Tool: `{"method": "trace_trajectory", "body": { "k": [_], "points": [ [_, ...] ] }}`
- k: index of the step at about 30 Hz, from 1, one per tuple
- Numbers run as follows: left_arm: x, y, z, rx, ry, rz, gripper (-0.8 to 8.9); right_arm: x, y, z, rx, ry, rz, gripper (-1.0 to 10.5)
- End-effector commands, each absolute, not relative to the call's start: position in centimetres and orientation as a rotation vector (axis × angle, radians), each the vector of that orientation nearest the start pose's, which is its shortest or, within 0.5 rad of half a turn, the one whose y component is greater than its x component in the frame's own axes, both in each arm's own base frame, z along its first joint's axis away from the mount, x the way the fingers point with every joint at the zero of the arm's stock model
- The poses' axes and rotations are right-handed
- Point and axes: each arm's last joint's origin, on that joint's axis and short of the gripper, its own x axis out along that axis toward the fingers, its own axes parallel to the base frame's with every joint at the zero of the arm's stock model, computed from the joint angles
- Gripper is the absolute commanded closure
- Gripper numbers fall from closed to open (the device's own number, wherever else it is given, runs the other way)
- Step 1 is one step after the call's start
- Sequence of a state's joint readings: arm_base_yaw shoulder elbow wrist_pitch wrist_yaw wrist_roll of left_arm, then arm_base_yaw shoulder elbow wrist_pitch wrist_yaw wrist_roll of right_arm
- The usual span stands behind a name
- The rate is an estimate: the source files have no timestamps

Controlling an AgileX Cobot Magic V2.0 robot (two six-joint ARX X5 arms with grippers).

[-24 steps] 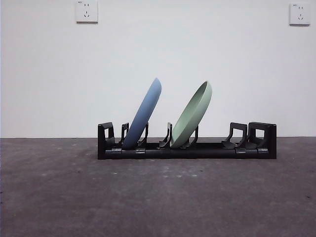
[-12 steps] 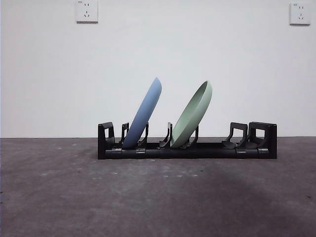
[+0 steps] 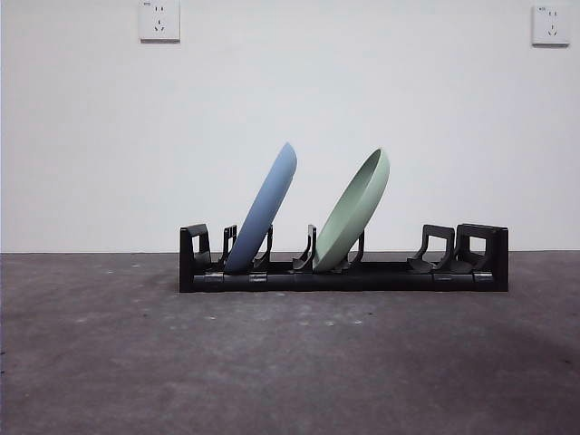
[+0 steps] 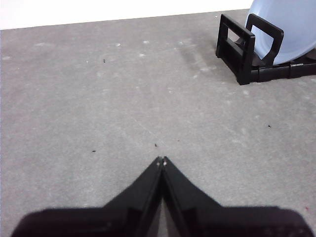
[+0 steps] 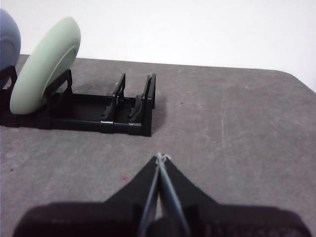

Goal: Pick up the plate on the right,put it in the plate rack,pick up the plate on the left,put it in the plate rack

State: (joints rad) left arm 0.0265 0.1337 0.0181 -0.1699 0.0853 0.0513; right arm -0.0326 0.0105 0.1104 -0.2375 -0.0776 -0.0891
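neither plate has shifted this last second: i see both plates racked, left claw (image 4: 161,161) and right claw (image 5: 160,157) closed empty, task done.

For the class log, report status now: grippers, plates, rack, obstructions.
Left gripper shut, empty. Right gripper shut, empty. Blue plate and green plate both leaning in the rack. Nothing in the way.

Plate rack (image 3: 343,268) sits on the table (image 3: 290,362), running left to right in front of the wall (image 3: 290,118). Two plates stand in its left half, both tilted rightward: left plate (image 3: 263,210) near the left end, right plate (image 3: 352,213) around the middle. The right-end slots hold nothing.
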Motion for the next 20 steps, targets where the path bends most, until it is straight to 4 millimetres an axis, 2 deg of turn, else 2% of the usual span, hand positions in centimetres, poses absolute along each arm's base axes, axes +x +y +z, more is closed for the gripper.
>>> {"method": "trace_trajectory", "body": {
  "k": [1, 4, 20],
  "points": [
    [10.2, 0.1, 14.0, 0.028, 0.287, -0.062, 8.17, 9.2, -0.1, 16.4, -0.062, 0.164, 0.047, 9.5],
    [10.2, 0.1, 14.0, 0.028, 0.287, -0.062, 8.17, 9.4, -0.1, 15.2, -0.06, 0.201, 0.048, 9.5],
    [10.2, 0.1, 14.0, 0.028, 0.288, -0.061, 8.17, 9.5, -0.1, 15.2, -0.056, 0.192, 0.043, 9.5]
  ]
}}
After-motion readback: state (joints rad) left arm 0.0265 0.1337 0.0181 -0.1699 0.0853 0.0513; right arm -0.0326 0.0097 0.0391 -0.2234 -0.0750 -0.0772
